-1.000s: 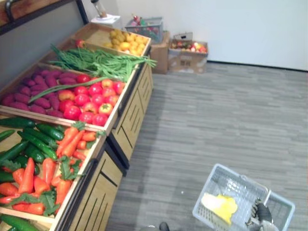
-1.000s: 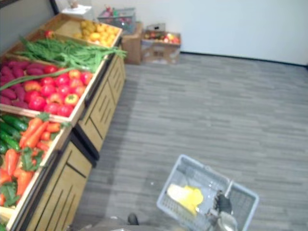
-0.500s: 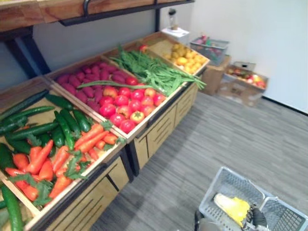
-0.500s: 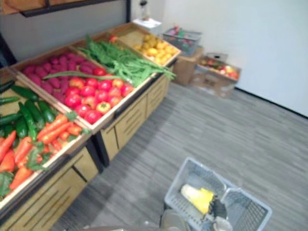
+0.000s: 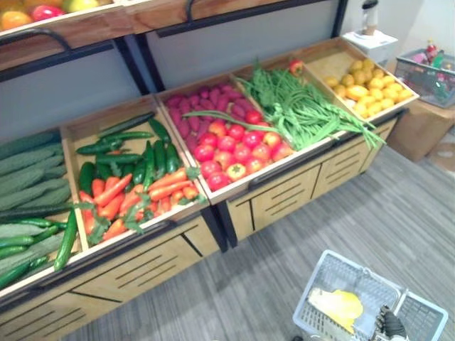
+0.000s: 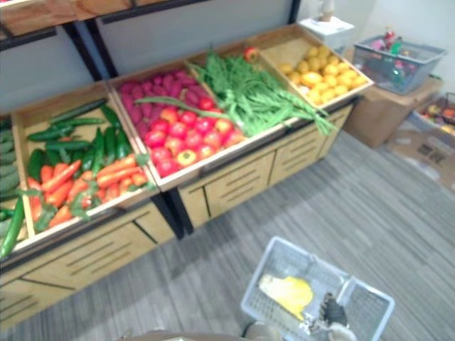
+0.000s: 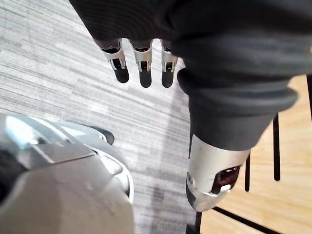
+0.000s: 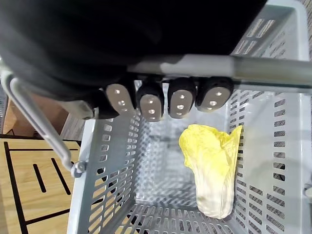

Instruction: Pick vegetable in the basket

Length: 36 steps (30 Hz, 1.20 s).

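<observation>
A grey plastic basket [image 5: 353, 263] hangs low at the right, above the floor. My right hand [image 8: 165, 100] is shut on its grey handle [image 8: 273, 68], fingers curled over the bar, and shows small at the basket's near side [image 5: 389, 325]. Inside lies a pale yellow cabbage [image 8: 212, 165], also seen from above [image 5: 335, 307]. My left hand [image 7: 141, 63] hangs over the grey floor with straight fingers, holding nothing. Ahead, the wooden stand holds carrots [image 5: 128, 202], cucumbers [image 5: 135, 153], tomatoes [image 5: 238, 149], purple sweet potatoes [image 5: 202, 106] and green beans [image 5: 298, 106].
The stand's wooden front with drawers [image 5: 284, 202] runs across the view, left of the basket. Yellow fruit [image 5: 366, 82] fills the far right bin. Long green gourds [image 5: 28, 185] lie at the left. Another grey basket [image 5: 430, 67] sits on a cardboard box at the far right.
The camera has swung left, so the stand now faces me more squarely. The basket with the cabbage stays in my right hand.
</observation>
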{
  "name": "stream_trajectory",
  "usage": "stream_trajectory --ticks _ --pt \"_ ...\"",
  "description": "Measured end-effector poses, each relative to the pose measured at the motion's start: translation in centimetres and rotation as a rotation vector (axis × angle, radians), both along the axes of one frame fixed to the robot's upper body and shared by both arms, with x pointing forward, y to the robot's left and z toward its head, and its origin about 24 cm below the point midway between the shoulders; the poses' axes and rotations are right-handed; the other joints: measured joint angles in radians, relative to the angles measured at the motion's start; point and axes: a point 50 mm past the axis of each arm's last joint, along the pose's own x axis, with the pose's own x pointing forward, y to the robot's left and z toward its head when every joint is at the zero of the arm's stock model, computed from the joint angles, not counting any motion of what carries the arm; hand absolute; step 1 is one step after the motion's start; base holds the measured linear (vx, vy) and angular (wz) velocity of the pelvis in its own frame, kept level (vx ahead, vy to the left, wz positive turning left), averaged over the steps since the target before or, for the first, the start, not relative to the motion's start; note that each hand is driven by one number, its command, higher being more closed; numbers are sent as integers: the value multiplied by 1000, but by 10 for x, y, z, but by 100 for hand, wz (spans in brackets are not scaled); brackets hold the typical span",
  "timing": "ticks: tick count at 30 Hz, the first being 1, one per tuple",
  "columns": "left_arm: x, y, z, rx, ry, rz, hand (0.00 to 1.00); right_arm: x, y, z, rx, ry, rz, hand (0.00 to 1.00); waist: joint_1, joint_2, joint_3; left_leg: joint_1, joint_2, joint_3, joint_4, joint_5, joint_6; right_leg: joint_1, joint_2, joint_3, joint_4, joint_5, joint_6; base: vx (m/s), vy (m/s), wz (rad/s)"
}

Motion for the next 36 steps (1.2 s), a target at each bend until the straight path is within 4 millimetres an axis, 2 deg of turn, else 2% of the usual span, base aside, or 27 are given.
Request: stream_trajectory --ticks 4,6,9,11,12,19,25,27,30,36 --pt "6 12 3 32 -25 130 0 3 0 -1 11 5 -8 100 2 11 8 4 -36 -29 -113 46 4 -3 8 -22 -47 46 9 -73 67 29" --pt "24 24 11 76 -106 224 0 7 0 0 11 -3 -11 100 -2 14 37 2 -57 -52 -167 71 13 -6 3 -26 -71 68 14 -122 76 25" --pt "37 34 17 108 -176 300 0 7 -1 0 2 -5 -22 100 -4 18 41 -10 -73 -71 -210 97 21 -24 1 -26 -80 77 17 -125 59 21" --pt "37 35 17 105 -185 323 0 7 -2 1 -1 -9 -33 100 -8 18 41 -5 -77 -75 -223 104 22 -25 -2 -25 -79 77 17 -56 5 6" --pt "37 28 13 49 -194 313 0 12 3 1 14 -26 -20 100 -26 5 45 23 -71 -51 -231 91 7 -34 25 66 -74 92 11 0 0 0" --pt "35 27 12 45 -189 311 0 11 3 1 14 -26 -21 100 -26 5 44 23 -71 -51 -234 90 7 -34 25 67 -74 92 11 0 0 0" --pt "20 28 8 34 -146 305 0 6 6 -3 49 -20 -28 100 -25 -13 23 37 -74 -50 -234 84 8 -29 31 119 -69 93 12 4 3 -1" --pt "14 29 7 34 -120 263 0 -1 6 -5 54 -2 -21 100 -25 -19 7 49 -77 -56 -235 78 12 -16 32 148 -70 93 13 11 21 4" --pt "10 32 6 32 -88 205 0 -8 10 -8 65 24 10 100 -27 -29 -21 57 -82 -77 -235 69 7 4 38 197 -96 101 26 -1 37 10" --pt "2 33 6 34 -71 194 0 -11 14 -10 66 40 41 100 -27 -29 -35 55 -91 -100 -235 69 7 24 40 207 -148 112 43 -8 3 2"
